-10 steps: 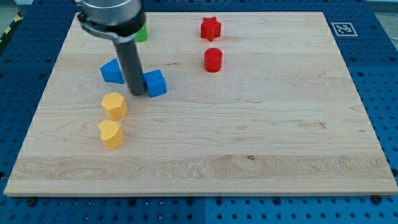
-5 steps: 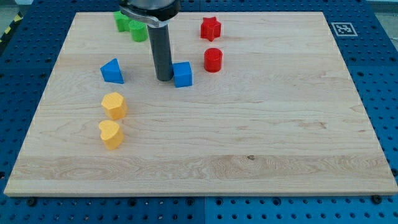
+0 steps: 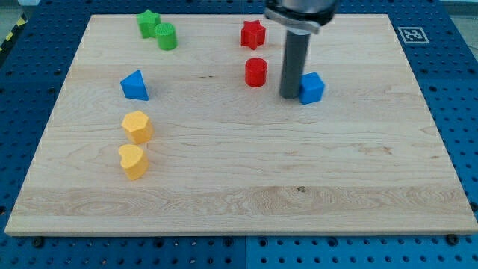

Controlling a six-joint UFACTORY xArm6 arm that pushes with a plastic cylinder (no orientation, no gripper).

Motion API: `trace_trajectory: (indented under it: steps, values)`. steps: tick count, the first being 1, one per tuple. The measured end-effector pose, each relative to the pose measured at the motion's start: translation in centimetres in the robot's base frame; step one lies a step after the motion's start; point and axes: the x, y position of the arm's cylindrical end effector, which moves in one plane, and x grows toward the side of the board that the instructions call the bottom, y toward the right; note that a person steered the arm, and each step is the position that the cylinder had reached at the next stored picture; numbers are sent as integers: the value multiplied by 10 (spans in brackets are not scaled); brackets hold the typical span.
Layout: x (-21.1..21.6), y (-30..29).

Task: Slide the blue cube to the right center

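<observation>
two blue blocks (image 3: 311, 87), two red blocks (image 3: 255, 72), two green blocks (image 3: 166, 36), two yellow blocks (image 3: 137, 126)

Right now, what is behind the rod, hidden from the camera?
My tip stands against the left side of the blue cube. The rod covers the cube's left edge and a strip of the wooden board above it. The red cylinder stays uncovered.

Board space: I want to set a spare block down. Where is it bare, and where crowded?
Bare: the wooden board below and right of the blue cube, where my tip touches its left. Crowded: red star, red cylinder, and the left-side blocks.
</observation>
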Motion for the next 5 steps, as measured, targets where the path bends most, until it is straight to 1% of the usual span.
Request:
trace_trajectory:
  steps: [2,3,4,5]
  values:
    - [-10,86]
    - [-10,111]
    - [-2,83]
    - [12,6]
